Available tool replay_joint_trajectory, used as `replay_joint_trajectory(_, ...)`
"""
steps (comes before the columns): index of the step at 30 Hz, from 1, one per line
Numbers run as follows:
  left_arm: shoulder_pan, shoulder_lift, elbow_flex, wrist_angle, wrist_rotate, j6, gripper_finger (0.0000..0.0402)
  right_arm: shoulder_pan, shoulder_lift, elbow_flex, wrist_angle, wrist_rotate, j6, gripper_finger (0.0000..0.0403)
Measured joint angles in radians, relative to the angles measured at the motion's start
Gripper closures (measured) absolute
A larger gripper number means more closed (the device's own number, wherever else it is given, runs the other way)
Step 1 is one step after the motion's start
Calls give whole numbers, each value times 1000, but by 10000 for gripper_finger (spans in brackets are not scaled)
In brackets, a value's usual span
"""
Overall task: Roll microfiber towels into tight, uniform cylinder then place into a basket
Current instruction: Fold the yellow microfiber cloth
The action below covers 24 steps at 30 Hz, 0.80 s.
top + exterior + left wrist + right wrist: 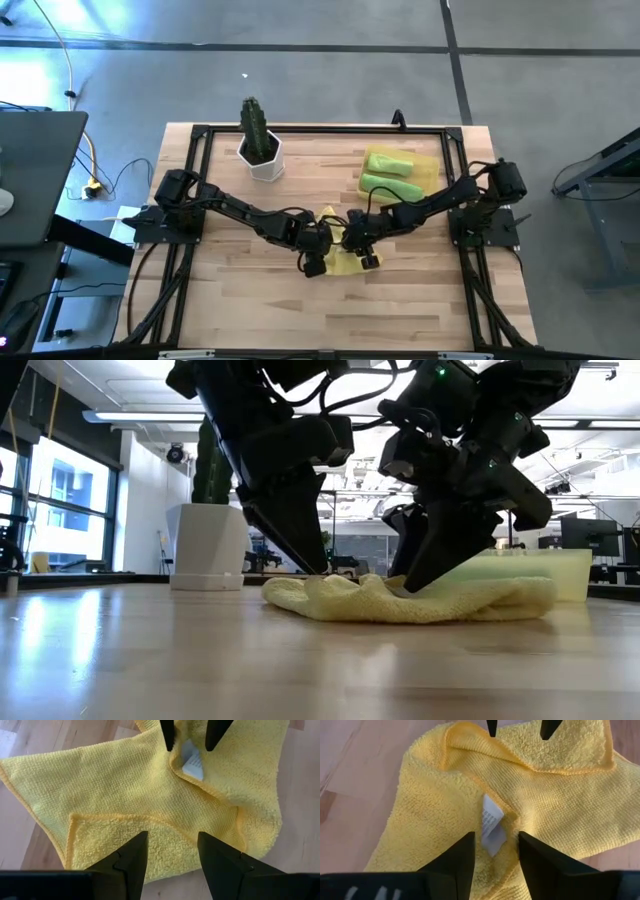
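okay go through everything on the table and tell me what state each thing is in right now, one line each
Yellow towel: crumpled flat on the table, not rolled.
Green towels: two, rolled, lying in the basket.
Basket: upright, holding both green rolls.
Left tool: open, over the yellow towel.
Right tool: open, at the towel's white tag.
Cactus pot: upright.

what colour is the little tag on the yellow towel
White, with faint print; the tag on the yellow towel shows best in the right wrist view.

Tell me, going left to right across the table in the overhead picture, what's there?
Potted cactus → left gripper → yellow towel → right gripper → two rolled green towels in the basket.
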Motion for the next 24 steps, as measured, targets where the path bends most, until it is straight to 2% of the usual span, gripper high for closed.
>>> replay_joint_trajectory(4, 0, 0, 0, 0, 0, 0, 241, 1, 0, 0, 0, -1, 10, 295)
replay_joint_trajectory(11, 0, 0, 0, 0, 0, 0, 241, 0, 0, 0, -9, -1, 16, 394)
replay_joint_trajectory(16, 0, 0, 0, 24, -34, 3, 241, 0, -27, 1, -68, 29, 53, 393)
replay_joint_trajectory(24, 0, 0, 2, 210, -90, 111, 241, 25, -195, 71, -367, 170, 125, 401)
